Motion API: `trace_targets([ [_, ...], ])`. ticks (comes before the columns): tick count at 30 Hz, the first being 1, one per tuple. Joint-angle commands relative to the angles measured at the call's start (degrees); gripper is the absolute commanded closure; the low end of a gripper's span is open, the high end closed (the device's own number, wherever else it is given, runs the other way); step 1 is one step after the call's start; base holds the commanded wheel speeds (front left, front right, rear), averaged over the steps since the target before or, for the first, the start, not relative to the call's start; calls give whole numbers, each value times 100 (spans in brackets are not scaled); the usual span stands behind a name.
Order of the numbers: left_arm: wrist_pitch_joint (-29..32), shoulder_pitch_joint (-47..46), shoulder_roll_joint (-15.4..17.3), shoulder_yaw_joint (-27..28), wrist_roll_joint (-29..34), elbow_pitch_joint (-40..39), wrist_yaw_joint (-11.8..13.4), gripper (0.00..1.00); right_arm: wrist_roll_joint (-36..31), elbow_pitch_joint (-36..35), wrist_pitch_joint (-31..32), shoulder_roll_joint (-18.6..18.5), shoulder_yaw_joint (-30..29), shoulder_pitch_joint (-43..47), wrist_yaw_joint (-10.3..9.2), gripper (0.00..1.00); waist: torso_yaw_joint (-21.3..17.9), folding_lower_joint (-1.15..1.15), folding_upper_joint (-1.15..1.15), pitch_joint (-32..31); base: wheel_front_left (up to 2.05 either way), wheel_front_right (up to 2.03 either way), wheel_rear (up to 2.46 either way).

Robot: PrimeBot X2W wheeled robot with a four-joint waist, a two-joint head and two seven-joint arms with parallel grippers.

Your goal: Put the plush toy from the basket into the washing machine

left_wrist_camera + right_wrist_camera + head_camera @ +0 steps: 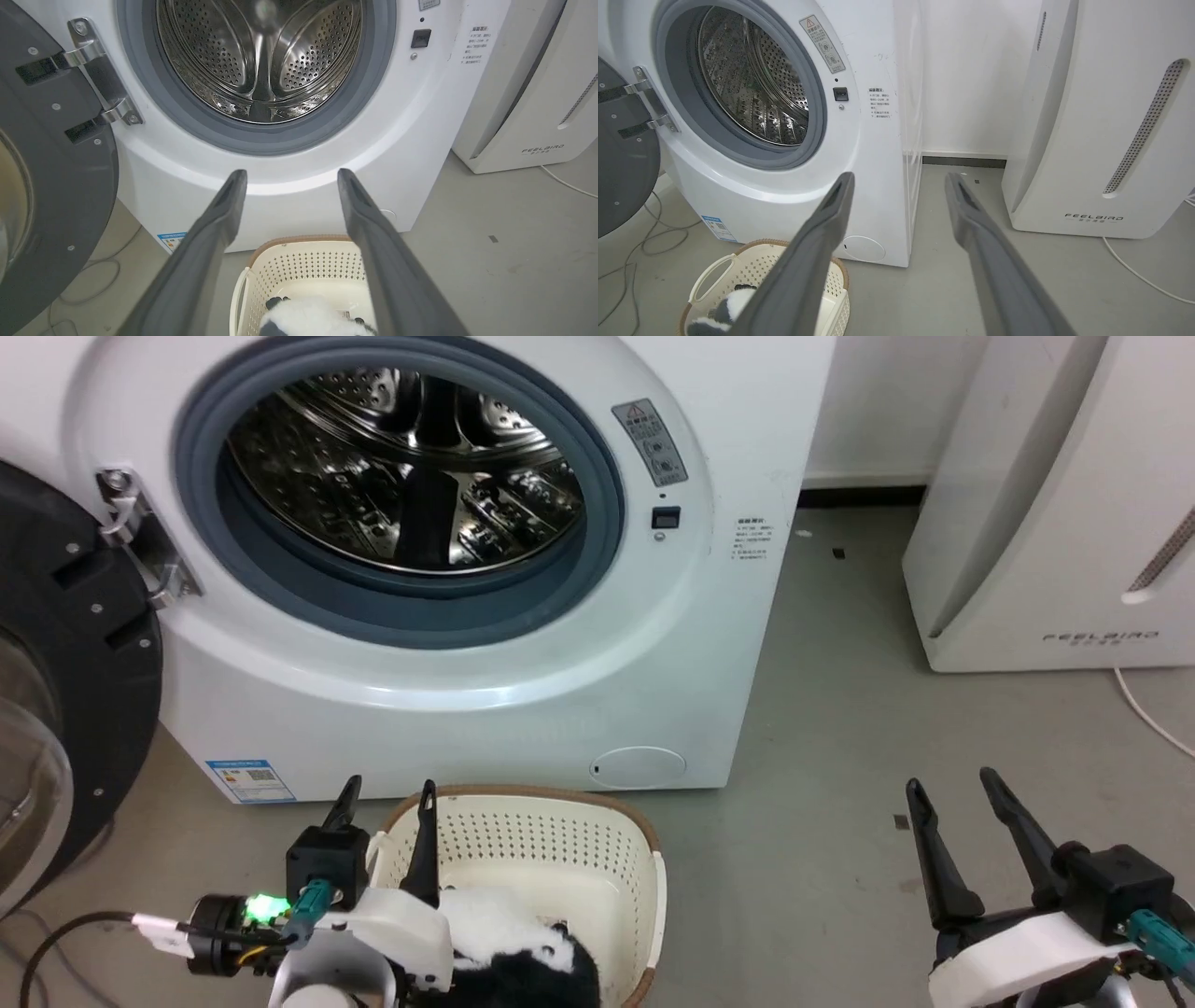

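One plush toy [509, 943] in one basket [551, 845]

Washer [467, 709] door [84, 709] swung open at left, drum [401, 467] bare steel, grey seal [597, 569] around it. Basket [597, 840] on floor [822, 709] just in front of washer. Panda [504, 933] lies in basket's near end, partly hidden by left arm. Left gripper [390, 786] fingers spread, holding nothing, one finger over basket, other outside its left rim, green light on wrist. Right gripper [951, 782] spread, holding nothing, over floor, well apart from basket. White appliance [1055, 523] at right, white cable [1148, 709] beside it
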Motion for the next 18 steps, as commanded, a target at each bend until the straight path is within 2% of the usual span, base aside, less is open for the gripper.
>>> trace_targets([
  [1,-57,-164,50,-50,23,153,-12,0,111,-56,-62,2,-9,-140,-1,0,-58,0,0,93,0,0,0],
  [18,-180,-1240,242,-393,126,1734,-201,0,490,-234,-252,3,24,-516,-2,0,-374,0,0,953,0,0,0],
])
